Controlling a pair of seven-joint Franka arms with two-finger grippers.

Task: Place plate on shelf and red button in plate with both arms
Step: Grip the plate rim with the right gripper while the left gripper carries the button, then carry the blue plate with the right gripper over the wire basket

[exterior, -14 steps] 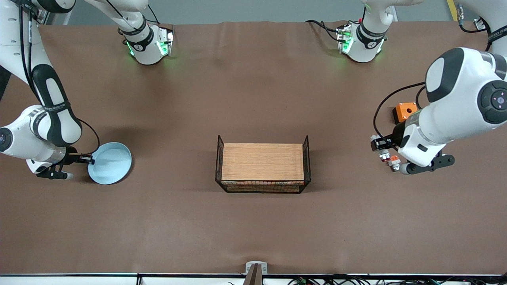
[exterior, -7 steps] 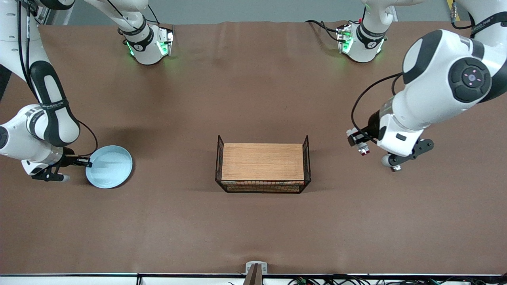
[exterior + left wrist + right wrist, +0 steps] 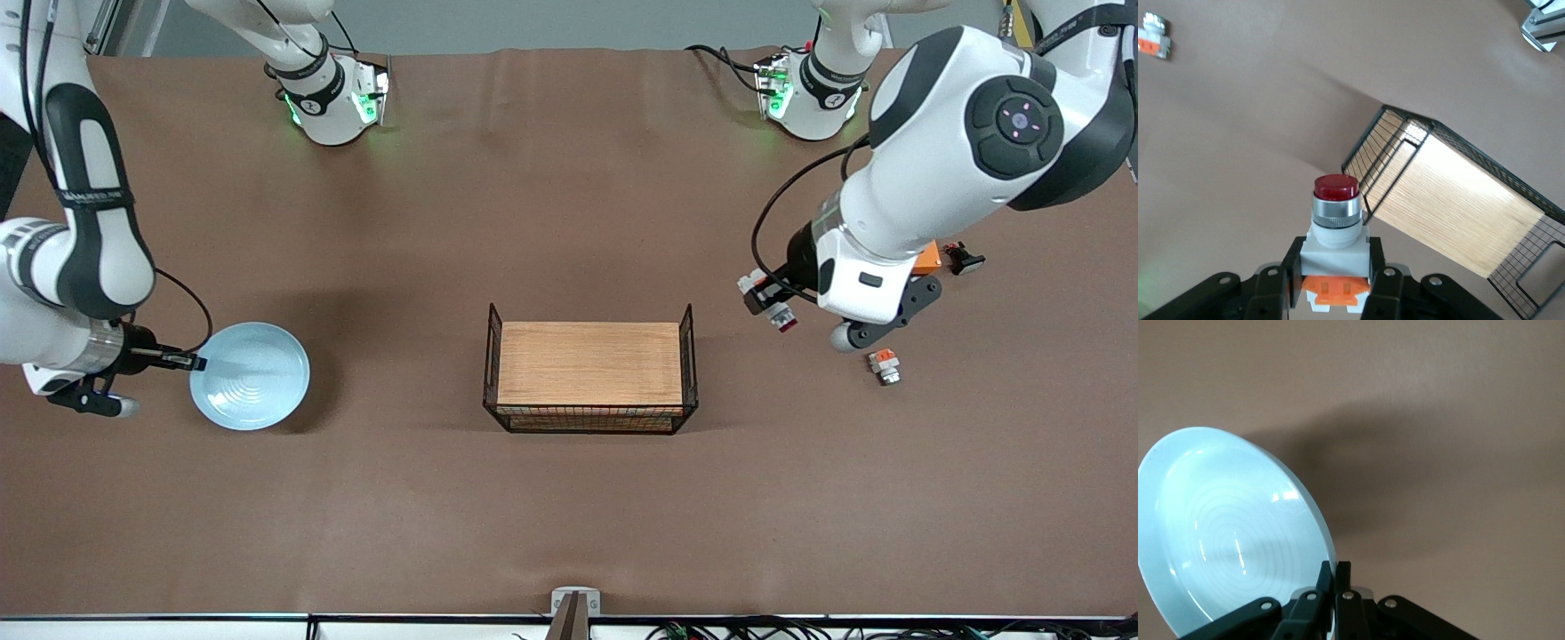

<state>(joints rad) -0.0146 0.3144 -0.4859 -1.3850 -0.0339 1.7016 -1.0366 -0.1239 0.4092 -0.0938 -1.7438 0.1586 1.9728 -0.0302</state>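
My right gripper (image 3: 192, 362) is shut on the rim of the pale blue plate (image 3: 252, 377), holding it well above the brown cloth at the right arm's end of the table. In the right wrist view the black fingers (image 3: 1327, 577) pinch the plate (image 3: 1231, 533) edge. The left gripper (image 3: 761, 297) is shut on the white body of the red button (image 3: 783, 317) and hangs over bare cloth beside the wooden tray (image 3: 589, 373). From the left wrist view, the red button (image 3: 1335, 200) points its dark red cap out between the fingers (image 3: 1293, 263), toward the tray (image 3: 1458, 200).
The tray has black wire mesh ends (image 3: 687, 356) and stands mid-table. A similar white-and-orange part (image 3: 884, 365) lies toward the left arm's end. An orange box (image 3: 930, 258) shows partly under the left arm, with a small dark piece (image 3: 965, 259) beside it.
The left gripper has lifted the red button off the cloth and carried it toward the tray, uncovering the similar part. The right gripper has raised the plate and levelled it.
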